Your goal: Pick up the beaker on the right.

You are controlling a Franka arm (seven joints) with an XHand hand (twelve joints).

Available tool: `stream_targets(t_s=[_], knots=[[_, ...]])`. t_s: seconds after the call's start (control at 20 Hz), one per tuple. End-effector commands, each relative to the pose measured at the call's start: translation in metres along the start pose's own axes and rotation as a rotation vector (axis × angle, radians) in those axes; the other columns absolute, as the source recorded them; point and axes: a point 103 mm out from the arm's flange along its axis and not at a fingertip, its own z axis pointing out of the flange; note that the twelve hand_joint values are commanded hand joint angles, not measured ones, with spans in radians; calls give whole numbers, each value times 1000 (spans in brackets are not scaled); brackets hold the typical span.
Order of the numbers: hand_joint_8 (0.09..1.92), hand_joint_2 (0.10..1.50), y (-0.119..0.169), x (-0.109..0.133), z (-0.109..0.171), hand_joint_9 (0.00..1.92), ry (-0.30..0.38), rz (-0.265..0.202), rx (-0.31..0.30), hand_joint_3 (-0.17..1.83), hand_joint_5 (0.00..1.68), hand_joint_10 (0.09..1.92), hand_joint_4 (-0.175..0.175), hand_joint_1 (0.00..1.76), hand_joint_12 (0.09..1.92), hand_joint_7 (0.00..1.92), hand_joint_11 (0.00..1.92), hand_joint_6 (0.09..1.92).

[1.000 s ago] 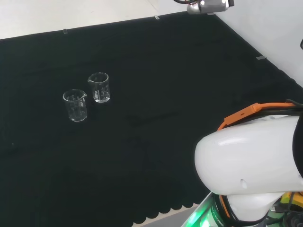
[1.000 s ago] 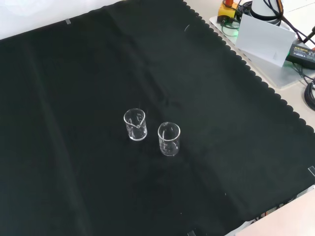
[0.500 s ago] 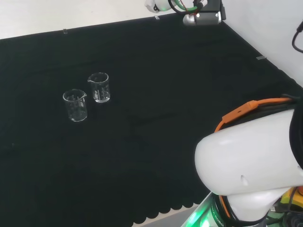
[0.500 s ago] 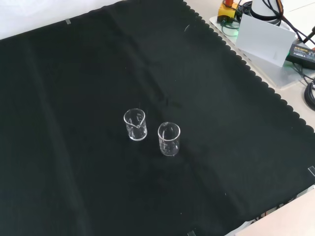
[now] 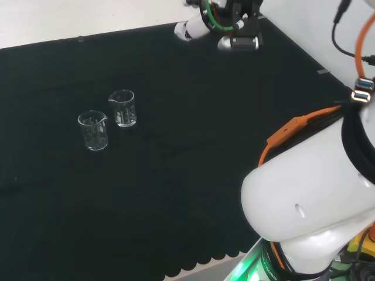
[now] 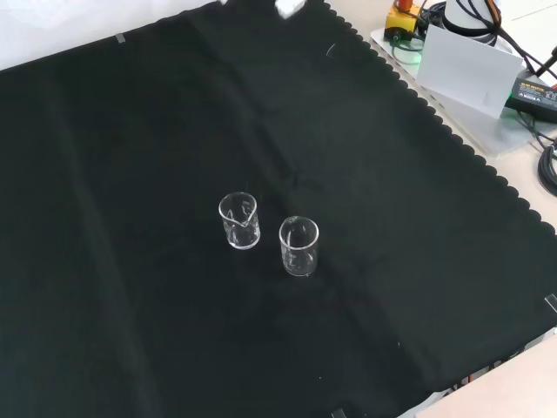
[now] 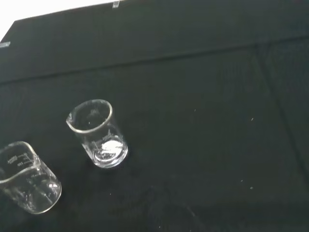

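Two small clear glass beakers stand upright and close together on the black cloth. In the head view one beaker (image 5: 123, 108) is to the right and a little farther back, the other beaker (image 5: 94, 130) to its left. The front view has them side by side as the left beaker (image 6: 238, 220) and the right beaker (image 6: 298, 246). Both look empty. The hand (image 5: 205, 22) hangs high at the cloth's far edge, well away from both beakers, and a white bit of the hand (image 6: 287, 7) shows at the top of the front view. The wrist view looks down on two beakers (image 7: 99, 133) (image 7: 26, 179).
The arm's big white link (image 5: 310, 205) with an orange cable takes up the head view's lower right. Off the cloth's scalloped edge in the front view lie a white box (image 6: 466, 65) and cables (image 6: 540, 104).
The hand has come down and leftward into the top of the head view, and its tip has entered the front view. The arm's link shifted slightly. Both beakers stayed put.
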Motion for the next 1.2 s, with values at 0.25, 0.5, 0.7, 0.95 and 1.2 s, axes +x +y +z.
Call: stream_targets(t_s=[0.25, 0.5, 0.7, 0.95, 1.2], knots=[[619, 709, 81, -13, 74, 259, 121, -126, 29, 625, 261, 669, -63, 708, 1144, 160, 0, 87], [631, 621, 99, -11, 105, 291, 186, -189, 82, 681, 278, 665, -68, 755, 1157, 179, 0, 87], [631, 577, 113, -9, 127, 300, 253, -223, 106, 713, 277, 658, -68, 772, 1139, 181, 0, 87], [630, 558, 124, -4, 152, 303, 317, -267, 121, 731, 274, 655, -68, 786, 1134, 181, 0, 87], [630, 556, 134, 2, 170, 302, 342, -301, 137, 735, 275, 653, -68, 789, 1134, 181, 0, 87]])
